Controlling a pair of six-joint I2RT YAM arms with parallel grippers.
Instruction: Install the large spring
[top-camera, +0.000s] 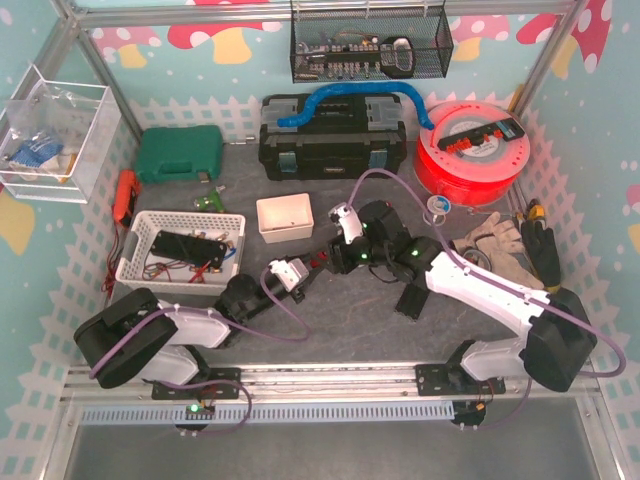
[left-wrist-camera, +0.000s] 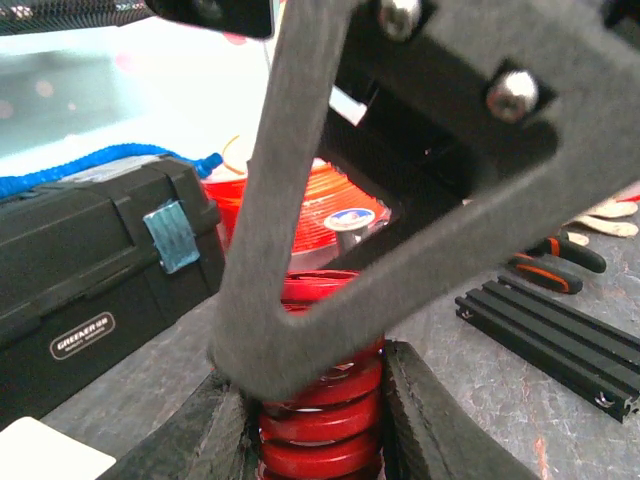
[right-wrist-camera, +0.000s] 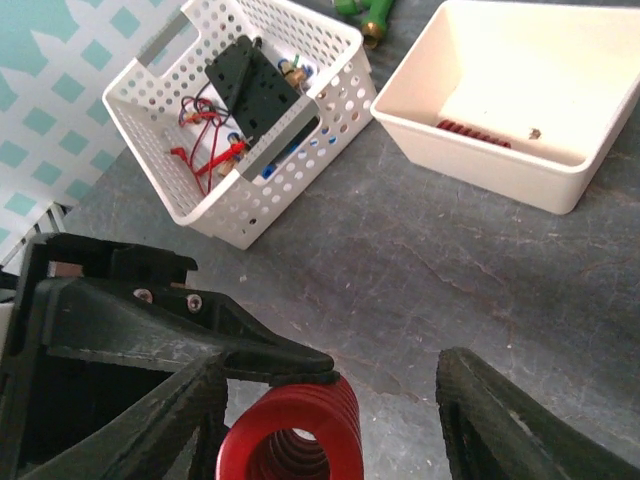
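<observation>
The grey tabletop (top-camera: 330, 320) is occupied at the back by a black toolbox (top-camera: 330, 140) and a red spool (top-camera: 470, 150). A white basket (top-camera: 140, 262) of parts is set at the left, with a cream bin (top-camera: 285, 218) just beside it. Near the middle the two arms are seen tip to tip. The spring (left-wrist-camera: 322, 415), red and thick-coiled, is found there, upright between the fingers of the left end effector (left-wrist-camera: 312, 385), which is clamped narrowly on it with both pads pressed against the coils. In the left wrist view a finger of the right end effector is seen across the spring's upper coils; whether it touches them cannot be told. The right end effector (right-wrist-camera: 335, 385) is held wide, its fingers set either side of the spring's open end. A clear gap is seen between the spring and one finger, and the other finger lies just beside the left end effector's finger. A smaller red coil (right-wrist-camera: 475, 133) is seen lying in the bin.
</observation>
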